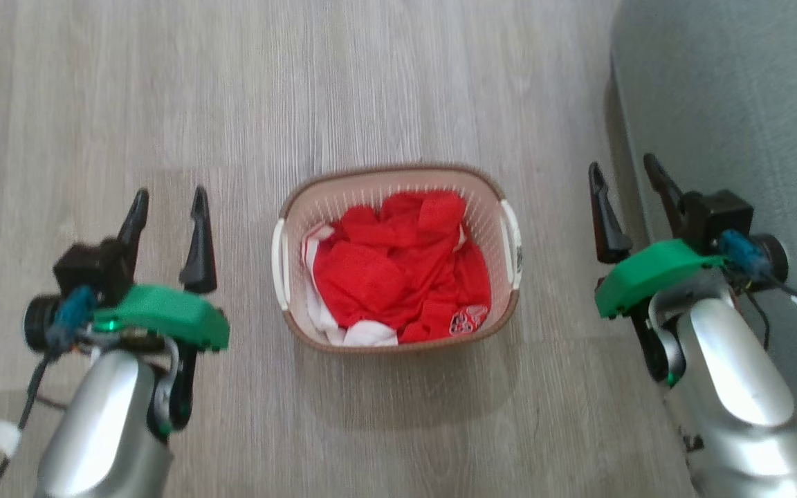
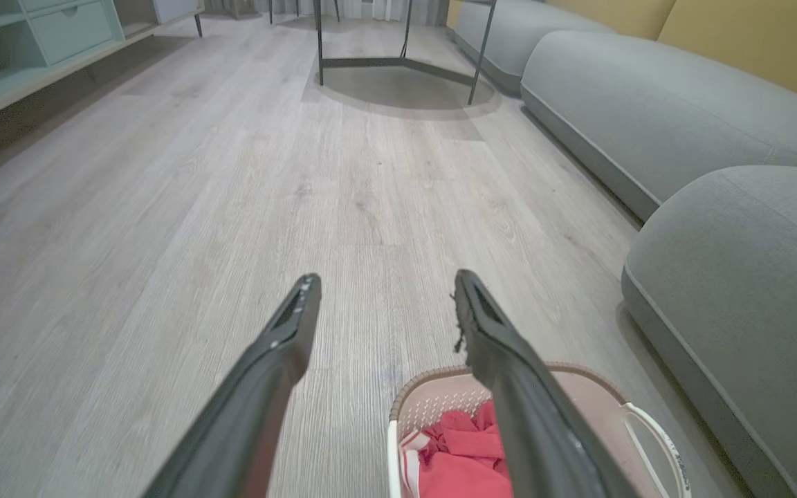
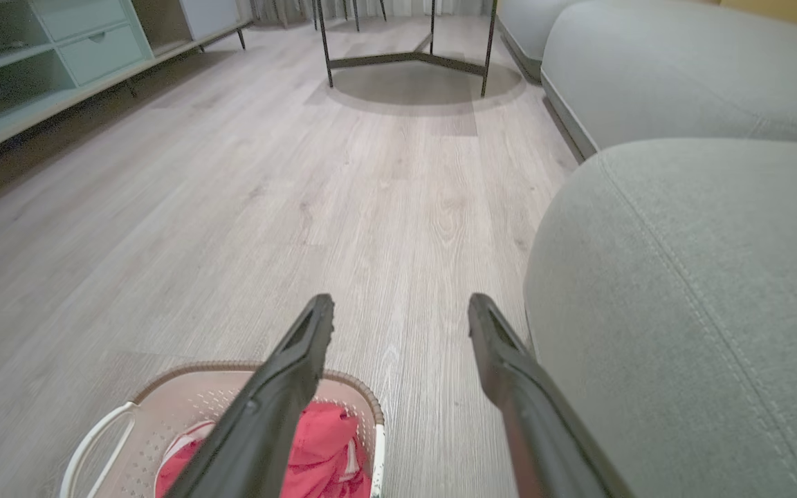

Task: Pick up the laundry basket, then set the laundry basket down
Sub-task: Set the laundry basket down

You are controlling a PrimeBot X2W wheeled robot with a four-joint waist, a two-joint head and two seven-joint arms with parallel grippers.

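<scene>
Laundry basket [image 1: 364, 194] sat on the wood floor [image 1: 163, 83] between the two claws, touching neither. Left claw [image 1: 170, 192] and right claw [image 1: 620, 163] both stood spread and empty, a grey sofa [image 1: 730, 97] just beside the right one.

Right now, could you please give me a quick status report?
Left gripper and right gripper open, empty. Laundry basket on floor between them, untouched. Sofa close beside right gripper.
</scene>
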